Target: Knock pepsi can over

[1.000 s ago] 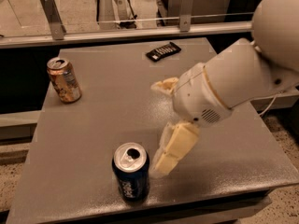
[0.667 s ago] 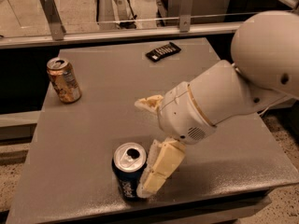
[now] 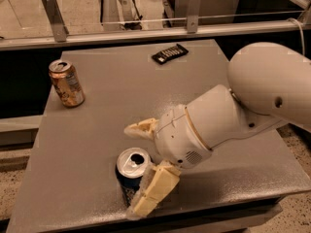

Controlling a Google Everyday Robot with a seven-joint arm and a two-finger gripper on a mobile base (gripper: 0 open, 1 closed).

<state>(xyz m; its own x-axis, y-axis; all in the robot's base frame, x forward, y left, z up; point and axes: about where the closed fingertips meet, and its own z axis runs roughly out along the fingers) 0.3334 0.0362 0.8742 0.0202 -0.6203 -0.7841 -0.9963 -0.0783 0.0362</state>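
Note:
The pepsi can [image 3: 130,174], dark blue with an open silver top, stands upright near the front edge of the grey table [image 3: 107,101]. My gripper [image 3: 137,168] is open around it. One cream finger [image 3: 151,190] lies against the can's front right side. The other finger [image 3: 141,129] reaches out just behind the can's top. The white arm comes in from the right and hides the can's right side.
A gold-tan can [image 3: 66,83] stands upright at the table's back left. A black remote-like object [image 3: 169,53] lies at the back middle. A metal rail [image 3: 146,30] runs behind the table. The table's front edge is just below the pepsi can.
The arm has swung left and toward the front. The gripper went from beside the pepsi can to straddling it. The can still stands upright in the same place.

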